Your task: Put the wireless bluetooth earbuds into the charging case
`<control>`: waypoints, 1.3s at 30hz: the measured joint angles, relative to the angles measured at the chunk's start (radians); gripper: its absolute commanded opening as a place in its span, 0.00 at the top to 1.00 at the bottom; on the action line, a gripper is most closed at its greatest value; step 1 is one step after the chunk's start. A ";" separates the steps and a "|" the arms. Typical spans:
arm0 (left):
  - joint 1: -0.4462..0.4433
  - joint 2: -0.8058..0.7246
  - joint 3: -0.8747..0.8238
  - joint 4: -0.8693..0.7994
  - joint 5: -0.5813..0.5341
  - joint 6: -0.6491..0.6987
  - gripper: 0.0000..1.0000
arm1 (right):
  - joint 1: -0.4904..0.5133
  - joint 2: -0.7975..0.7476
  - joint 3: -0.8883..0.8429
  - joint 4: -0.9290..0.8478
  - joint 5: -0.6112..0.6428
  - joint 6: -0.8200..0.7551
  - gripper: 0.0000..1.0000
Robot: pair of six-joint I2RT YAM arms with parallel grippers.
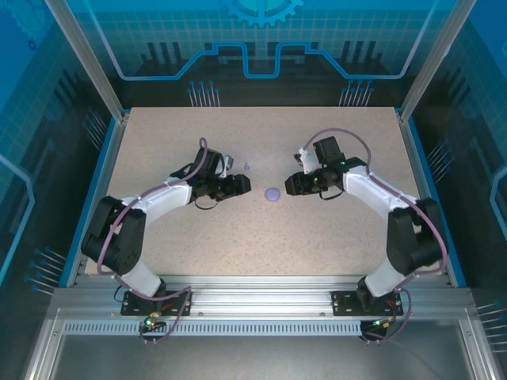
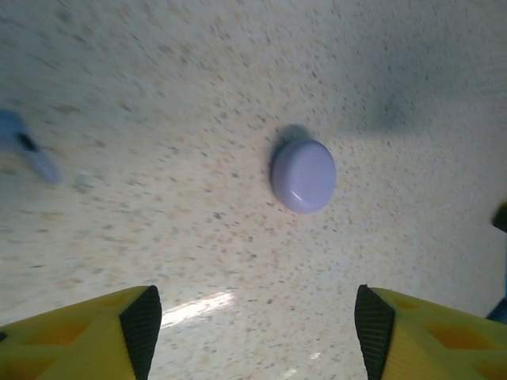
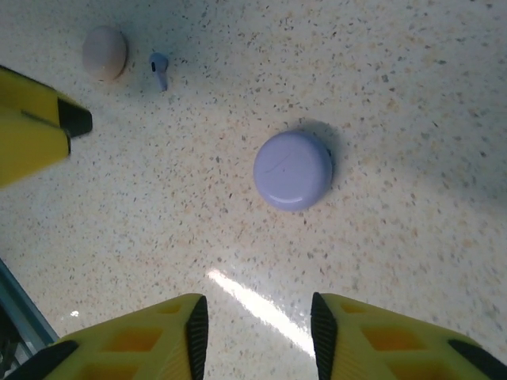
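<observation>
A round lilac charging case (image 1: 273, 193) lies with its lid down on the speckled table, between my two grippers. In the left wrist view the case (image 2: 303, 176) sits ahead of my left gripper (image 2: 253, 332), which is open and holds nothing. My right gripper (image 3: 253, 336) is also open and holds nothing, and the case (image 3: 293, 169) lies just ahead of it. One lilac earbud (image 3: 159, 70) lies on the table beyond the case, next to a pale pink round case (image 3: 104, 52). The earbud (image 2: 28, 146) appears blurred at the left in the left wrist view, and small (image 1: 246, 167) from above.
The left gripper's yellow fingers (image 3: 47, 119) reach into the right wrist view from the left. The tabletop (image 1: 261, 237) has a blue rim and a metal frame around it, with open surface toward the near edge.
</observation>
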 measured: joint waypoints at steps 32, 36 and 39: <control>-0.108 0.328 -0.022 0.498 0.156 -0.315 0.60 | 0.014 0.531 0.414 -0.099 -0.098 -0.026 0.65; -0.109 0.337 -0.009 0.488 0.153 -0.315 0.62 | 0.014 0.530 0.389 -0.096 -0.100 -0.029 0.65; -0.111 0.338 0.000 0.471 0.144 -0.314 0.62 | 0.013 0.515 0.365 -0.085 -0.099 -0.035 0.64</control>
